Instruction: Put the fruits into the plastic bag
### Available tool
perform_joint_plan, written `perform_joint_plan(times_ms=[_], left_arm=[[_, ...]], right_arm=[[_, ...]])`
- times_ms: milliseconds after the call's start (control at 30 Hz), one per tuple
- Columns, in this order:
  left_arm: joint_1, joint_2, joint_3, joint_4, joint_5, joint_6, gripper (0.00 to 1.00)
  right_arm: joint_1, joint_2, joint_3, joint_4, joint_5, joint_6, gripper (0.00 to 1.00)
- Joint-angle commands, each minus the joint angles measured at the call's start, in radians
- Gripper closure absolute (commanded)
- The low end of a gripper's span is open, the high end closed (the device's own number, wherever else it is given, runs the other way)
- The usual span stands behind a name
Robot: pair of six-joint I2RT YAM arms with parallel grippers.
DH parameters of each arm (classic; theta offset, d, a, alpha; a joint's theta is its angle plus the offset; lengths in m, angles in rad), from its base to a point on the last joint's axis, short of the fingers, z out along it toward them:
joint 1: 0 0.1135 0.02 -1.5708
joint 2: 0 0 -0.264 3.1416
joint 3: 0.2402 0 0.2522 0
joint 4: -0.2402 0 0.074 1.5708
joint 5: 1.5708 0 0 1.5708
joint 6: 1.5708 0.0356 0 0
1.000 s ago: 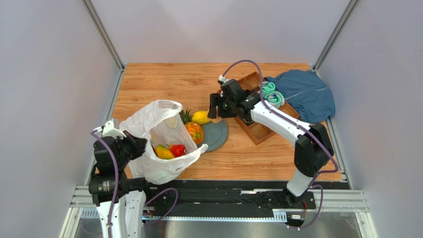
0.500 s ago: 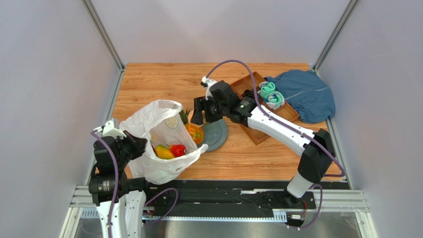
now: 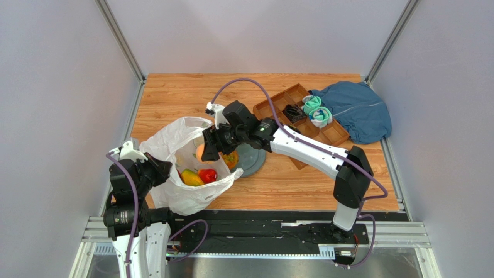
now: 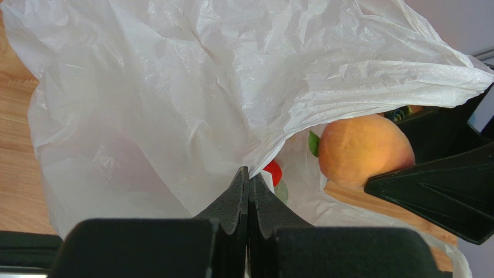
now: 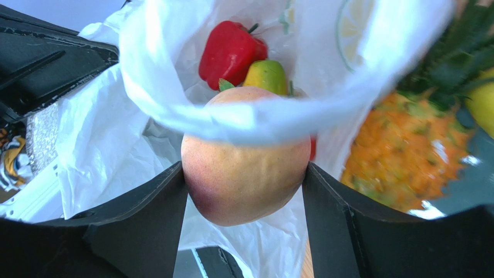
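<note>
The plastic bag (image 3: 185, 162) sits at the near-left of the table (image 3: 185, 98). Its mouth gapes upward and tips to the right, and its body sags toward the near edge. The left gripper (image 4: 248, 179) has its fingers pressed flat together on a pinch of the bag's left rim, so that side is held up. The left arm is folded up tight over its base.

The right gripper (image 5: 246, 191) is clamped on the peach (image 5: 243, 156), one finger on each flank, so the peach's wider side runs across between them. It hangs right at the bag's mouth, with the rim draped across the front of it in the right wrist view. The right arm is stretched way out to the left across the table, wrist pointing left toward the bag.

Deeper in the bag there's a red fruit (image 5: 229, 52) and a yellow-green mango (image 5: 265, 75). The pineapple (image 5: 406, 139) lies just outside the bag on a grey plate (image 3: 252, 159).

Far right there's a wooden tray (image 3: 301, 124) holding teal socks (image 3: 316, 110) and black socks (image 3: 293, 112), with a blue cloth (image 3: 356, 110) beside it. The table is wood-grain and the walls are plain pale.
</note>
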Motion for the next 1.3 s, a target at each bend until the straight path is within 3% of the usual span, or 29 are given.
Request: perform_joint_plan(times_ms=[0, 200, 300, 400, 433, 533, 733, 933, 1267], left_arm=[[0.000, 0.000, 0.001, 0.028, 0.013, 0.019, 1.00], [0.000, -0.004, 0.001, 0.028, 0.012, 0.021, 1.00], [-0.002, -0.006, 0.001, 0.028, 0.013, 0.021, 1.00], [-0.002, -0.006, 0.001, 0.028, 0.015, 0.019, 1.00], [-0.002, -0.005, 0.001, 0.028, 0.015, 0.019, 1.00], [-0.002, -0.006, 0.001, 0.028, 0.016, 0.021, 1.00], [-0.002, -0.006, -0.001, 0.030, 0.019, 0.022, 1.00], [-0.002, -0.004, -0.001, 0.030, 0.019, 0.022, 1.00], [-0.002, -0.001, -0.001, 0.028, 0.019, 0.021, 1.00]], right_arm=[[0.035, 0.080, 0.119, 0.000, -0.056, -0.004, 0.62], [0.081, 0.190, 0.239, -0.049, -0.107, -0.003, 0.65], [0.100, 0.219, 0.274, -0.068, -0.121, -0.010, 0.61], [0.108, 0.233, 0.285, -0.076, -0.131, -0.018, 0.45], [0.108, 0.235, 0.285, -0.076, -0.139, -0.020, 0.35], [0.108, 0.235, 0.282, -0.077, -0.141, -0.027, 0.21], [0.108, 0.230, 0.279, -0.077, -0.131, -0.038, 0.14], [0.108, 0.225, 0.277, -0.083, -0.118, -0.049, 0.12], [0.106, 0.052, 0.130, -0.002, 0.005, -0.112, 0.23]])
